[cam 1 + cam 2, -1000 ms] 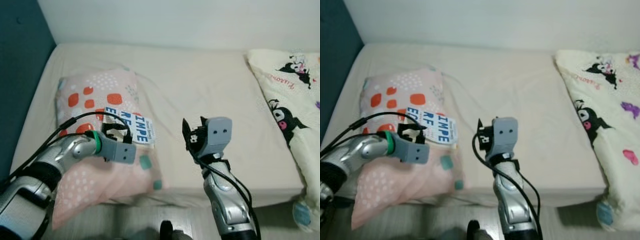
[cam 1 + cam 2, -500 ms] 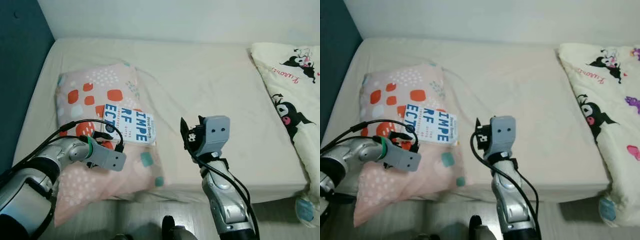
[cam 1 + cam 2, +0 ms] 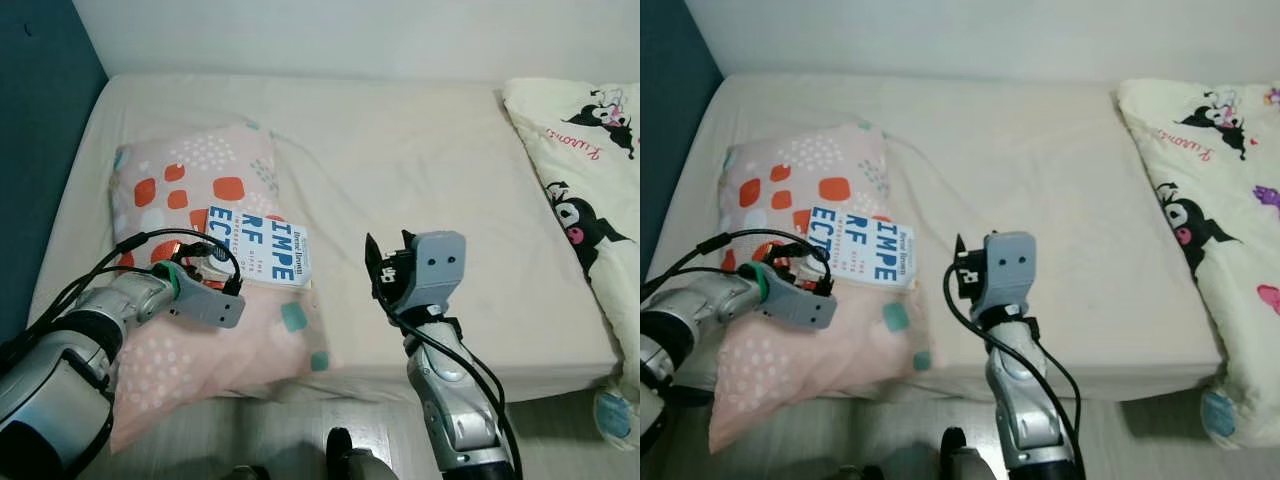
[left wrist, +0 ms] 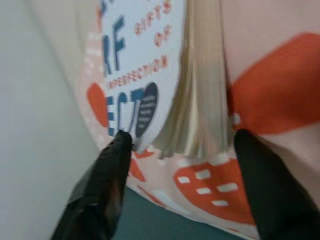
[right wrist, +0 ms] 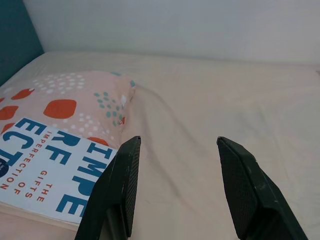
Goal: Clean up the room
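Observation:
A white book with big blue letters lies flat on a pink spotted pillow at the left side of the bed. My left gripper is low over the pillow at the book's near left corner. In the left wrist view its fingers stand open on either side of the book's page edge, with gaps on both sides. My right gripper hovers open above the bed's front edge, right of the pillow, with nothing in it. In the right wrist view its fingers frame bare sheet.
The cream mattress stretches wide between the pillow and a cartoon-print blanket heaped at the right. A teal panel borders the bed's left side, a white wall runs behind, and grey floor shows below the front edge.
My left gripper drew back off the book toward the left, then came forward to its near left corner. The right arm has stayed where it was.

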You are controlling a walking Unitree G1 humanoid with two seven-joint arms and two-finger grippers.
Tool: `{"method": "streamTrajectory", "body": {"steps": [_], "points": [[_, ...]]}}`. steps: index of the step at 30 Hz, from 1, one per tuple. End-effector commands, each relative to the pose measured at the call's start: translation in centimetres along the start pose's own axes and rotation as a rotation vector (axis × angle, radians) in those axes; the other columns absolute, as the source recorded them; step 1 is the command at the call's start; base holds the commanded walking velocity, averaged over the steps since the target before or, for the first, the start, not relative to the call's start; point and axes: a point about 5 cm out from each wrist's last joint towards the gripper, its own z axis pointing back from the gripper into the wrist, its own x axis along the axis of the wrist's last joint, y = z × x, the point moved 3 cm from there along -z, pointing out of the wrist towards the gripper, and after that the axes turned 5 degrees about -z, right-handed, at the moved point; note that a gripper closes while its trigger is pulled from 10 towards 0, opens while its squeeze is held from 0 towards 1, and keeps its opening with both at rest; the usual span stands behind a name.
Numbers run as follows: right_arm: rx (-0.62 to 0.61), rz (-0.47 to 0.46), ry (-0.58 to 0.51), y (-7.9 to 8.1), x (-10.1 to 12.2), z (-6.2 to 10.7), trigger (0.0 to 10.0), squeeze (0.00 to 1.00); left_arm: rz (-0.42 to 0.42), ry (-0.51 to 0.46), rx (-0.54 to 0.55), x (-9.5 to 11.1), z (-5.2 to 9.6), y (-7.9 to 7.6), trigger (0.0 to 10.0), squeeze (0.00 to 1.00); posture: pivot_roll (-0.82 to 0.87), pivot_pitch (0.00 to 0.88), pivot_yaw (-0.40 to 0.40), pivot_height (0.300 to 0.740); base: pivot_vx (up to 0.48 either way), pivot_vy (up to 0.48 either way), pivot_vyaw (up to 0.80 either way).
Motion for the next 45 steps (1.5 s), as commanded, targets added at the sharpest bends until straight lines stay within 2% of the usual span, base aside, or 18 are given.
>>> {"method": "streamTrajectory", "body": {"steps": [1, 18, 27, 28, 29, 32, 33, 34, 35, 36, 38, 39, 40, 41, 42, 43, 44, 45], "points": [[-0.008, -0.001, 0.033, -0.1, -0.7, 0.5, 10.0, 0.0, 0.014, -0.025, 0.001, 0.8, 0.2, -1.6, 0.0, 0.0, -0.05, 0.273, 0.063, 0.721, 0.0, 0.0, 0.0], [-0.011, 0.007, 0.03, -0.3, -0.5, 0.2, 10.0, 0.0, 0.004, -0.059, 0.062, 1.1, 1.4, -4.0, 0.0, 0.0, -0.05, 0.259, 0.061, 0.721, 0.0, 0.0, 0.0], [-0.015, 0.004, 0.015, -0.4, -0.2, -0.2, 10.0, 0.0, 0.131, -0.004, 0.167, -0.3, 1.5, -2.1, 0.0, 0.0, -0.04, 0.238, 0.064, 0.721, 0.0, 0.0, 0.0], [-0.014, 0.001, 0.012, -0.4, -0.1, -0.2, 10.0, 0.0, 0.225, 0.003, 0.213, -0.6, 1.5, -1.0, 0.0, 0.0, -0.04, 0.233, 0.066, 0.721, 0.0, 0.0, 0.0], [-0.013, -0.005, 0.008, -0.5, 0.1, -0.3, 10.0, 0.0, 0.394, -0.021, 0.252, -0.7, 1.5, 0.2, 10.0, 0.0, -0.03, 0.227, 0.065, 0.721, 0.0, 0.0, 0.0], [-0.012, -0.008, 0.008, -0.6, 0.1, -0.2, 10.0, 0.0, 0.458, -0.044, 0.251, -0.5, 1.5, 0.5, 10.0, 0.0, -0.03, 0.227, 0.065, 0.721, 0.0, 0.0, 0.0], [-0.008, -0.012, 0.012, -0.5, -0.1, -0.2, 10.0, 0.0, 0.593, -0.078, 0.257, 0.1, 1.5, 0.8, 10.0, 0.0, -0.02, 0.222, 0.065, 0.721, 0.0, 0.0, 0.0], [-0.008, -0.012, 0.012, -0.5, -0.1, -0.2, 10.0, 0.0, 0.593, -0.078, 0.257, 0.1, 1.5, 0.8, 10.0, 0.0, -0.02, 0.222, 0.065, 0.721, 0.0, 0.0, 0.0], [-0.003, -0.02, 0.023, -0.5, -0.4, -0.2, 10.0, 0.0, 0.797, -0.106, 0.303, 0.6, 1.7, 1.6, 10.0, 0.0, -0.01, 0.219, 0.062, 0.721, 0.0, 0.0, 0.0], [-0.003, -0.02, 0.023, -0.5, -0.4, -0.2, 10.0, 0.0, 0.797, -0.106, 0.303, 0.6, 1.7, 1.6, 10.0, 0.0, -0.01, 0.219, 0.062, 0.721, 0.0, 0.0, 0.0], [-0.01, -0.101, 0.086, -0.5, -1.8, 0.0, 10.0, 0.0, 1.263, -0.13, 0.485, 0.4, 3.4, 3.9, 10.0, 0.0, 0.02, 0.196, 0.05, 0.721, 0.0, 0.0, 0.0], [-0.01, -0.101, 0.086, -0.5, -1.8, 0.0, 10.0, 0.0, 1.263, -0.13, 0.485, 0.4, 3.4, 3.9, 10.0, 0.0, 0.02, 0.196, 0.05, 0.721, 0.0, 0.0, 0.0], [-0.027, -0.18, 0.139, -0.7, -3.0, 0.1, 10.0, 0.0, 1.47, -0.11, 0.588, -0.3, 4.4, 4.7, 10.0, 0.0, 0.03, 0.184, 0.044, 0.721, 0.0, 0.0, 0.0], [-0.027, -0.18, 0.139, -0.7, -3.0, 0.1, 10.0, 0.0, 1.47, -0.11, 0.588, -0.3, 4.4, 4.7, 10.0, 0.0, 0.03, 0.184, 0.044, 0.721, 0.0, 0.0, 0.0], [-0.051, -0.271, 0.2, -1.0, -4.6, 0.4, 10.0, 0.0, 1.699, -0.07, 0.718, -1.3, 5.5, 5.3, 10.0, 0.0, 0.05, 0.169, 0.034, 0.721, 0.0, 0.0, 0.0], [-0.051, -0.271, 0.2, -1.0, -4.6, 0.4, 10.0, 0.0, 1.699, -0.07, 0.718, -1.3, 5.5, 5.3, 10.0, 0.0, 0.05, 0.169, 0.034, 0.721, 0.0, 0.0, 0.0], [-0.057, -0.361, 0.252, -1.1, -5.8, 0.8, 10.0, 0.0, 1.897, -0.037, 0.788, -1.9, 6.3, 5.2, 10.0, 0.0, 0.07, 0.154, 0.029, 0.721, 0.0, 0.0, 0.0], [-0.057, -0.361, 0.252, -1.1, -5.8, 0.8, 10.0, 0.0, 1.897, -0.037, 0.788, -1.9, 6.3, 5.2, 10.0, 0.0, 0.07, 0.154, 0.029, 0.721, 0.0, 0.0, 0.0]]}}
